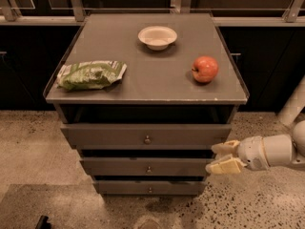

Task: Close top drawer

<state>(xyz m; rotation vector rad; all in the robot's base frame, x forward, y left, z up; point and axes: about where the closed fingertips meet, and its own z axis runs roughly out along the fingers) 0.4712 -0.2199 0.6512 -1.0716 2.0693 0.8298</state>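
Trailing cropped arm (274, 150), gripper (220, 157) hovers beside top drawer (109, 135).

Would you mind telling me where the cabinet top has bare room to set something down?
The widest bare patch on the cabinet top lies between the green bag, the bowl and the apple. The far corner behind the bag is free too. The claw hangs open beside the middle drawer, below the top drawer.
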